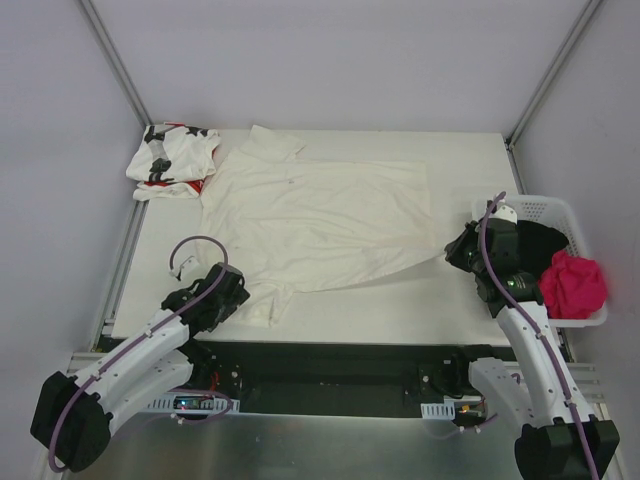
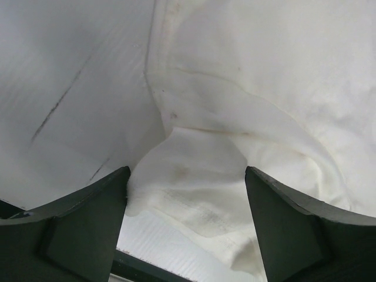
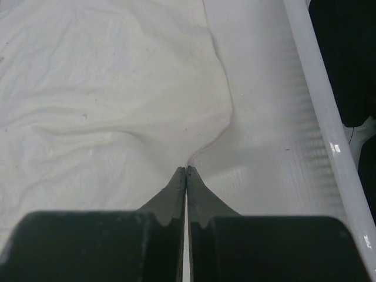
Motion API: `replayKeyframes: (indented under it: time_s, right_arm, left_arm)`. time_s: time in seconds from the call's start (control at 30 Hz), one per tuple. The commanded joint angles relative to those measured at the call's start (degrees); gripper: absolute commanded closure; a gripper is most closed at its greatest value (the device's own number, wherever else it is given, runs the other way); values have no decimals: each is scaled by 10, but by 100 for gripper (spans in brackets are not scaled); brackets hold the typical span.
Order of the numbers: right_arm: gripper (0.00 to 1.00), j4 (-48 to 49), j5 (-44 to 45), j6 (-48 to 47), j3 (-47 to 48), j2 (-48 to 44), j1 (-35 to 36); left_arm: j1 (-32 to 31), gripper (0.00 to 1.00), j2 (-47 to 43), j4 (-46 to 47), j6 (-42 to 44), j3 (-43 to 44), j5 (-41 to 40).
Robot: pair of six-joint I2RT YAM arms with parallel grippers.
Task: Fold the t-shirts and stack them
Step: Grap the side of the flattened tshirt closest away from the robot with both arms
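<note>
The white basket [image 1: 540,203] at the right edge holds 1 red cloth [image 1: 573,283] and 1 black item [image 1: 545,245]. On the white table [image 1: 400,295], the cream t-shirt [image 1: 320,220] lies spread at centre, and the star-print t-shirt [image 1: 172,160] sits folded at upper left. The left gripper [image 2: 187,176] stands wide, its 2 fingers straddling a lower-left corner of the cloth. The right gripper [image 3: 186,170] is pinched tight on the cream t-shirt's right hem. Grey walls surround the table.

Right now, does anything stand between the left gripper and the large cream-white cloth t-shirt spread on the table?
Nothing visible does. The left gripper has its jaws open on either side of a near corner of the large cream-white cloth t-shirt. Only that cloth lies in the gap, with bare white table beside it.
</note>
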Motion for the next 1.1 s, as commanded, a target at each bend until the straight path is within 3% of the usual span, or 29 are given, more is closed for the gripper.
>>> replayKeyframes:
  time_s: [0.0, 0.17, 0.2, 0.3, 0.37, 0.43, 0.47, 0.67, 1.07]
  right_arm:
    - [99, 20, -5, 1, 13, 0, -5]
    - [100, 20, -4, 2, 13, 0, -6]
    - [99, 20, -4, 0, 12, -1, -8]
    - [99, 22, -4, 1, 11, -1, -7]
    - [99, 22, -3, 0, 11, -1, -9]
    - [99, 22, -3, 0, 11, -1, -7]
    - [99, 21, -2, 0, 11, -1, -8]
    - [100, 24, -3, -1, 11, 0, -8]
    - [100, 31, -5, -1, 8, 10, -9]
  left_arm:
    - [4, 23, -12, -15, 16, -22, 63]
    - [4, 27, -3, -15, 17, -21, 72]
    - [4, 35, -1, -14, 19, -21, 72]
    - [4, 42, 13, -14, 20, -14, 72]
    - [4, 61, 20, -15, 24, -9, 71]
    - [4, 74, 21, -14, 27, -7, 71]
    - [4, 76, 20, -14, 26, -6, 69]
    - [4, 76, 19, -14, 27, -5, 70]
    - [4, 59, -13, -31, 40, 5, 93]
